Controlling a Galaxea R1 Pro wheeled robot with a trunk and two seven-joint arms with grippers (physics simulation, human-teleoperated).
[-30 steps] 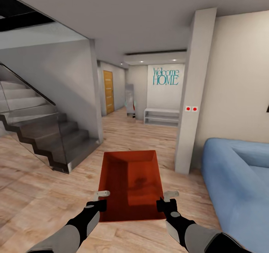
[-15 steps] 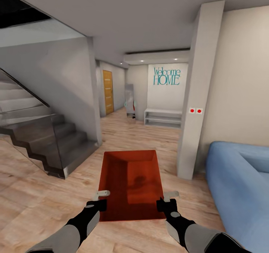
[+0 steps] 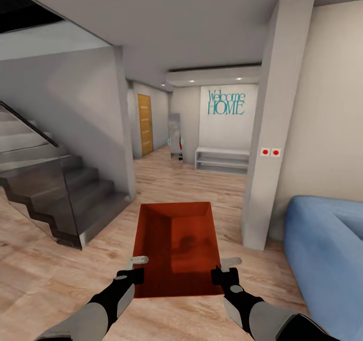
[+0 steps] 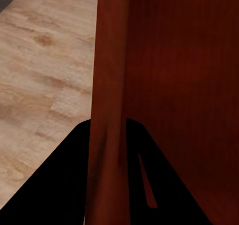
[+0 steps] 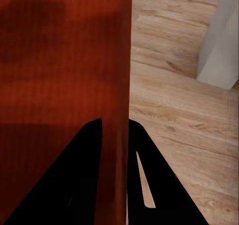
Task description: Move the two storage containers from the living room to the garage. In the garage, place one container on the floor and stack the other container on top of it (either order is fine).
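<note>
Container (image 3: 176, 245) runs lengthwise ahead toward the hallway, its side walls clamped by left gripper (image 3: 137, 268) and right gripper (image 3: 225, 269).

Wall text: "Welcome HOME" (image 3: 226, 103), in teal letters, on two lines
Where it stands: on the white wall (image 3: 227, 129) at the end of the hallway, above a low white shelf (image 3: 222, 160)
Other text: none that can be read, neither in the head view nor in the wrist views

Light wood plank floor (image 3: 181, 184) under blue sofa (image 3: 325, 250), staircase (image 3: 60, 200).
</note>
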